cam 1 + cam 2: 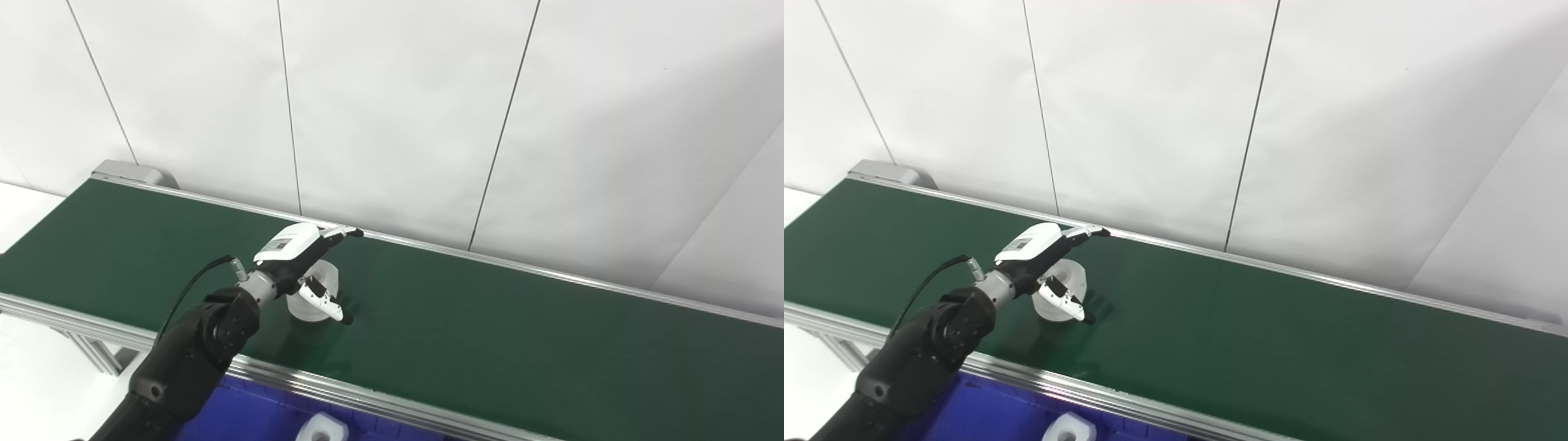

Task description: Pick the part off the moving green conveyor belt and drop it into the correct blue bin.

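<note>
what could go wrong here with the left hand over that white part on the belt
1. The left hand is spread over the white part but not closed on it, so the part may ride away on the green belt before the fingers shut.
2. The part looks smooth and flat-sided, so it might slip out.
3. The blue bin already holds a white piece; its other compartments are out of view, so misdropping is possible.
</note>
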